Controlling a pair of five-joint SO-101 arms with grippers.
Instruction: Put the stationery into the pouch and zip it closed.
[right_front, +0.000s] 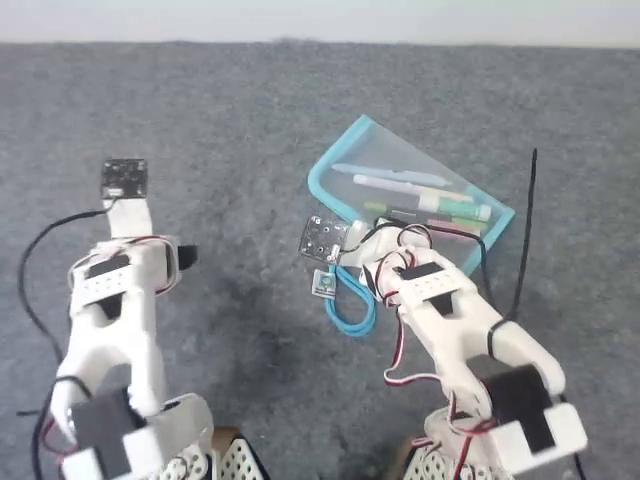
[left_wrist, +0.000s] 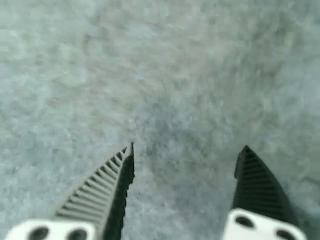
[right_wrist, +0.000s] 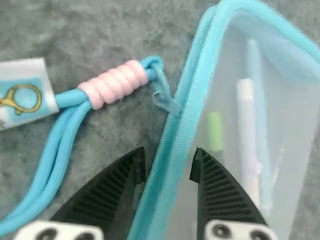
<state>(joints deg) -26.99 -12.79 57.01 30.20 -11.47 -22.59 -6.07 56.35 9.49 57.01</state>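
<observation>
The clear pouch (right_front: 410, 195) with a light blue border lies right of the table's middle, with several pens and markers (right_front: 420, 200) inside it. In the right wrist view its zipper edge (right_wrist: 175, 135) runs between my right gripper's (right_wrist: 168, 150) jaws, which are part open around it. The zipper pull (right_wrist: 167, 102) sits just beyond the fingertips. From it a blue cord (right_wrist: 60, 135) with a pink wrapped section (right_wrist: 117, 82) and a white tag (right_wrist: 20, 92) trails away. Far from the pouch, my left gripper (left_wrist: 188, 146) hangs open over bare carpet, at the table's left (right_front: 125, 185).
The blue cord's loop (right_front: 350, 300) and its tag (right_front: 323, 283) lie on the grey carpet beside the right arm. A thin black cable (right_front: 525, 230) runs past the pouch's right side. Grey carpet stretches between the two arms and toward the far edge.
</observation>
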